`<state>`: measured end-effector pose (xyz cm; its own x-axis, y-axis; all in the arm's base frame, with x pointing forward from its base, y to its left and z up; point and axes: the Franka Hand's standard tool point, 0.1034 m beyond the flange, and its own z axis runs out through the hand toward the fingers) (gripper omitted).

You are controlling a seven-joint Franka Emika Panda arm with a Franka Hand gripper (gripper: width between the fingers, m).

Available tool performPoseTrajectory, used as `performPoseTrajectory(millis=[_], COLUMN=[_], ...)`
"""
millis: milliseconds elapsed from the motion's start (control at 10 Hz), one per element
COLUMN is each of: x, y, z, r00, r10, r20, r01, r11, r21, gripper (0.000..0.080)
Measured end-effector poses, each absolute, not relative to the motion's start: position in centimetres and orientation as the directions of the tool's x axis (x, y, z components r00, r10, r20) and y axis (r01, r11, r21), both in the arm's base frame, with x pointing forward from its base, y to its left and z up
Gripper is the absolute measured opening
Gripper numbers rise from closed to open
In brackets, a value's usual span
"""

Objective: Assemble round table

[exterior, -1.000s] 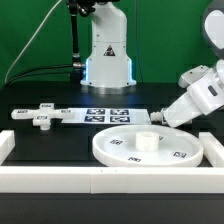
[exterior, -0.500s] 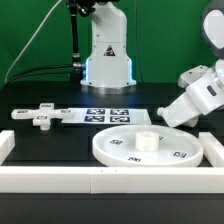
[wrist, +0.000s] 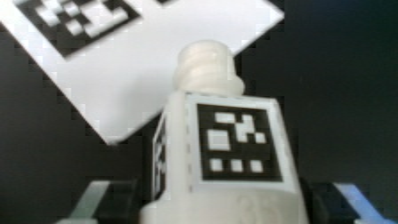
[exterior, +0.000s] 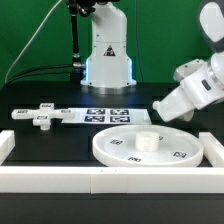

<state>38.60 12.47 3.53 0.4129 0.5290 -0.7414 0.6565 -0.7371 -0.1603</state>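
The large rimmed disc (exterior: 145,147) lies on the black table at the front, with a short raised stub (exterior: 146,139) at its centre. The cross-shaped piece (exterior: 40,115) lies flat at the exterior view's left. My gripper (exterior: 160,107) hangs tilted above the table behind the disc's right part. In the wrist view my gripper (wrist: 217,205) is shut on the short thick post (wrist: 222,140), which carries a square tag and ends in a narrower tip. In the exterior view the post is mostly hidden by the hand.
The marker board (exterior: 108,115) lies flat behind the disc and shows in the wrist view (wrist: 125,60) beyond the post's tip. White border rails run along the front (exterior: 100,180) and both sides. The robot's base (exterior: 107,60) stands at the back.
My gripper has moved up and a little toward the exterior view's left, now holding the post. The disc and cross-shaped piece have not moved.
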Motion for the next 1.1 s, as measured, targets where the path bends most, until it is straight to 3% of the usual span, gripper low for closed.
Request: performPoseTrajectory(millis=[300, 400, 800, 1100], x=[39.4, 39.8, 40.1, 41.6], y=[9.5, 8.8, 8.9, 6.8], z=[7.6, 8.1, 7.8, 9.7], r00=[0.370, 0.372, 0.397, 0.505], r10=[0.539, 0.547, 0.553, 0.519], r20=[-0.756, -0.750, -0.733, -0.689], r01=[0.646, 0.645, 0.648, 0.604], r11=[-0.735, -0.734, -0.734, -0.783], r21=[-0.207, -0.215, -0.203, -0.147], gripper=[0.0409, 0.0409, 0.0409, 0.0409])
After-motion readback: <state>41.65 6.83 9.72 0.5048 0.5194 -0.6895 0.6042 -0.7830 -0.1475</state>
